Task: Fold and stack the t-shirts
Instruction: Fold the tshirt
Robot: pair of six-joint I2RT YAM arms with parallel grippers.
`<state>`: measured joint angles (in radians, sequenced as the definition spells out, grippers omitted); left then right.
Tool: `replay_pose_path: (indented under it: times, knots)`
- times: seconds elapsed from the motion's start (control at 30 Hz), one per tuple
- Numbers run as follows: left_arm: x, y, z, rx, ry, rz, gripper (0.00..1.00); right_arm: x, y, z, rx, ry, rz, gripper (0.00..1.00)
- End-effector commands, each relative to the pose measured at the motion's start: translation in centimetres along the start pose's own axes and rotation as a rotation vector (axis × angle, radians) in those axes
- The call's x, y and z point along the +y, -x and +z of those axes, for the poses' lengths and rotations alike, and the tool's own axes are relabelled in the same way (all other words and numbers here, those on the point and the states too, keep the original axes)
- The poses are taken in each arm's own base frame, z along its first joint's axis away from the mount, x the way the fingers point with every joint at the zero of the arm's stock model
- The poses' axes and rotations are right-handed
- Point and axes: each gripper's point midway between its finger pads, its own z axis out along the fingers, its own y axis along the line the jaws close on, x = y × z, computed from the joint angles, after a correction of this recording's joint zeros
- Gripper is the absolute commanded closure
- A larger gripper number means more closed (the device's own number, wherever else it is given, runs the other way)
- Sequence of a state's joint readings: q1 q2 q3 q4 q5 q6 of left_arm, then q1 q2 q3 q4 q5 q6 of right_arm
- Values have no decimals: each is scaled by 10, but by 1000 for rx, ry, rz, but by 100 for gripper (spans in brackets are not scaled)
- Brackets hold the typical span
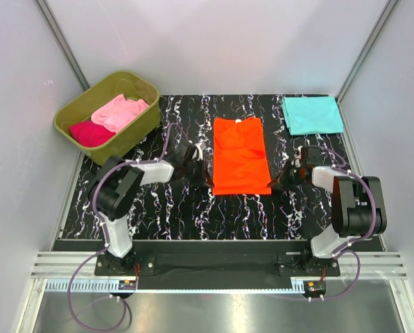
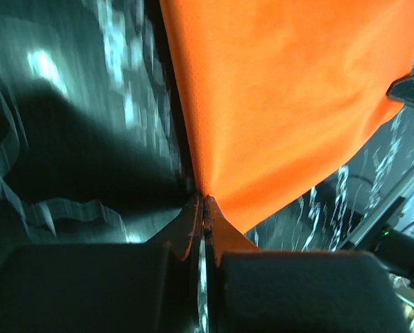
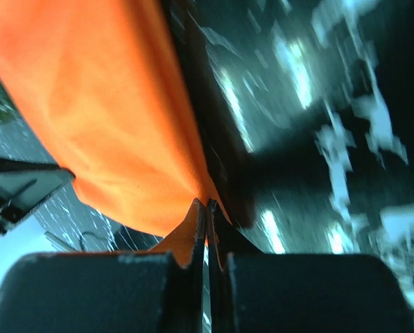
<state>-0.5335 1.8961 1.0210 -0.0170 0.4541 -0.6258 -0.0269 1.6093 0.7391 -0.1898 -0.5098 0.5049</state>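
A bright orange t-shirt (image 1: 240,156) lies lengthwise at the middle of the black marbled table, sleeves folded in. My left gripper (image 1: 207,182) is shut on its near left hem corner; in the left wrist view the orange cloth (image 2: 283,97) runs into the pinched gripper (image 2: 205,202). My right gripper (image 1: 274,183) is shut on the near right corner, and in the right wrist view the orange cloth (image 3: 102,118) is pinched in the gripper (image 3: 207,205). A folded teal t-shirt (image 1: 312,114) rests at the far right. Pink (image 1: 120,111) and magenta (image 1: 91,132) t-shirts lie in the tub.
An olive-green plastic tub (image 1: 139,130) stands at the far left corner of the table (image 1: 172,208). Grey walls enclose the table on three sides. Both arm bases are bolted along the near edge.
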Motion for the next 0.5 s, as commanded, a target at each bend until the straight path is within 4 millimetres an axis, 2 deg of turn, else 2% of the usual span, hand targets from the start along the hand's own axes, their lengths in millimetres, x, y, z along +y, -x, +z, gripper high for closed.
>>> replay_pose_path:
  times: [0.0,0.03,0.07,0.13,0.17,0.2,0.27,0.33,0.4,0.47]
  knots:
    - [16,-24,-12,-41,122,-38,100,-18,-20,-14,0,-101,70,100]
    - [9,-22,-18,-67,109,-30,99,-26,-20,-17,-20,-145,81,100]
    - [6,-25,-19,-75,110,-32,93,-25,-19,-21,-39,-151,78,100]
    - [0,-25,-26,-89,98,-40,82,-26,-27,-24,-22,-147,88,93]
    - [-2,-22,-29,-98,102,-41,76,-22,-30,-26,-13,-131,88,88]
    - [-3,-20,-32,-93,117,-39,73,-19,-33,-29,10,-126,99,75]
    - [-6,-12,-40,-115,140,-24,68,-14,-33,-35,14,-125,98,68]
    - [-19,-1,-51,-143,130,17,65,-10,-31,-42,9,-131,89,65]
    - [-36,14,-59,-181,90,65,62,-3,-25,-52,-8,-140,76,65]
    - [-54,19,-61,-175,34,105,60,6,-14,-62,-40,-139,59,66]
